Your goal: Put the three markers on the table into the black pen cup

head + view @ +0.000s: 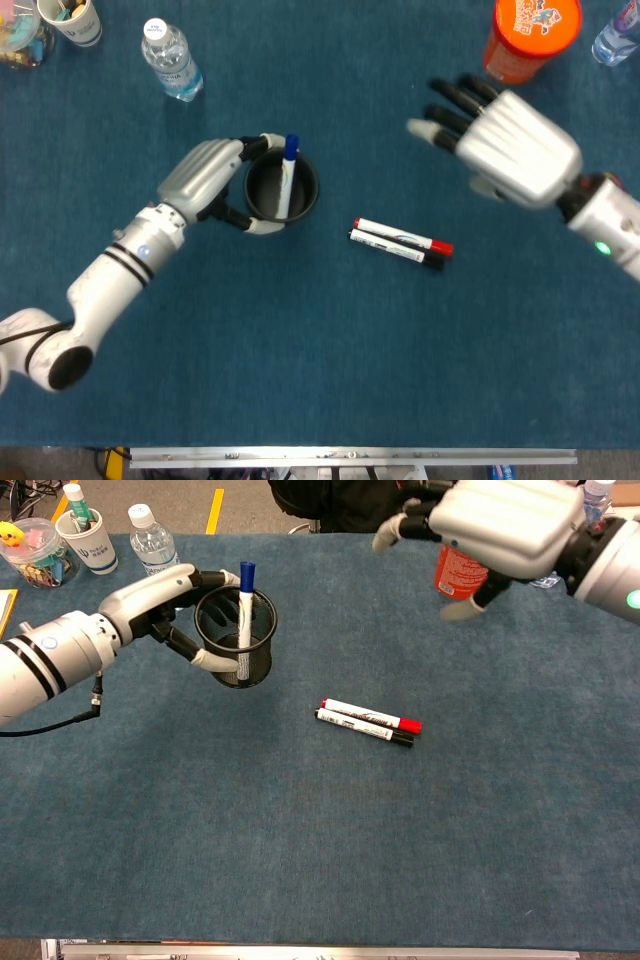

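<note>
The left hand [160,605] is gripping the black cup [236,638], its fingers [215,658] wrapping the mesh wall, and the cup is held upright above the blue counter [300,840]. One blue-capped marker [244,615] is standing inside it, leaning on the rim with its cap poking above. The right hand [500,525] is hovering above the counter with nothing in it, fingers spread, well apart from the cup and near an orange canister [531,35].

Two markers are lying side by side, touching, between the hands: the red-capped marker [370,716] and the black-capped marker [362,728]. By the look of them they are light, stiff and smooth, round enough to roll or slip from a loose pinch. Taking one across the middle of the barrel seems best; since they are lying touching, the outer side of the red-capped one offers freer room for fingertips. Two of three are not yet in.
</note>
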Motion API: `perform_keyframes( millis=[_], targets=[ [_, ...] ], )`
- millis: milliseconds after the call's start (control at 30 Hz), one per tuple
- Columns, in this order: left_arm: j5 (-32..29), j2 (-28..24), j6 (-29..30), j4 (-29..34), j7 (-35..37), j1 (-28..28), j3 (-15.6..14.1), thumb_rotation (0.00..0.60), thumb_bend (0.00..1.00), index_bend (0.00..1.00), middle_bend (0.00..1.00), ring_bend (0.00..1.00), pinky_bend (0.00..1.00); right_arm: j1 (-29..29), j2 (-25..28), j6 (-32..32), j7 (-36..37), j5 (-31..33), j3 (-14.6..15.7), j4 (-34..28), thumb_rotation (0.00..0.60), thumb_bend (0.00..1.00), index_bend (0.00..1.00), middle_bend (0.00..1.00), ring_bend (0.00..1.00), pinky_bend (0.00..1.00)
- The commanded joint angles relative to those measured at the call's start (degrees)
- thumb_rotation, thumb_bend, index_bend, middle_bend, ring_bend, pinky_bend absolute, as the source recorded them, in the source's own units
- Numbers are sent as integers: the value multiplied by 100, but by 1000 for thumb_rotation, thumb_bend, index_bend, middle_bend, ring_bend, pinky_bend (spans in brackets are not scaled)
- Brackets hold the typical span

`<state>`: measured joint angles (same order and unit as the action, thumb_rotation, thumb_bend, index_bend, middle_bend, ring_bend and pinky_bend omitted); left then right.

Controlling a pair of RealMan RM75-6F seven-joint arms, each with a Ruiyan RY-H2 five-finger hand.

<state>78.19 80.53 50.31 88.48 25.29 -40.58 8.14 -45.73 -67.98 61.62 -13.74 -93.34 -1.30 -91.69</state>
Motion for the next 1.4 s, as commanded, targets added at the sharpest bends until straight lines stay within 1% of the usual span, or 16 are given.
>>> perform_keyframes(
  millis=[33,167,300,533,767,967,1400],
  targets=[
    [114,-101,127,123,-23,85,-80,600,150,267,373,346,291,158,8,-148,83,-13,190,-46,600,29,271,314,136,231],
    [263,-206,289,296,-74,177,-165,600,151,267,373,346,291,253,-174,-368,117,135,301,-12,600,53,309,313,136,231],
    [339,-232,382,400,-80,222,-203,600,151,267,373,346,291,352,-458,-557,138,356,346,65,600,64,311,313,136,231],
    [357,-174,352,405,-59,192,-213,600,150,267,373,346,291,458,-891,-773,-196,619,367,230,600,62,311,314,136,231],
    [393,-120,344,395,-17,150,-198,600,150,267,373,346,292,577,-1279,-816,-419,838,328,579,600,62,311,313,136,231],
    [405,-96,314,363,26,123,-210,600,151,267,373,346,292,662,-1732,-839,-549,1039,252,919,600,62,311,313,136,231],
    [430,-149,311,377,83,113,-238,600,151,267,372,346,292,633,-2300,-990,-821,1197,158,1259,600,61,311,313,136,231]
  ],
)
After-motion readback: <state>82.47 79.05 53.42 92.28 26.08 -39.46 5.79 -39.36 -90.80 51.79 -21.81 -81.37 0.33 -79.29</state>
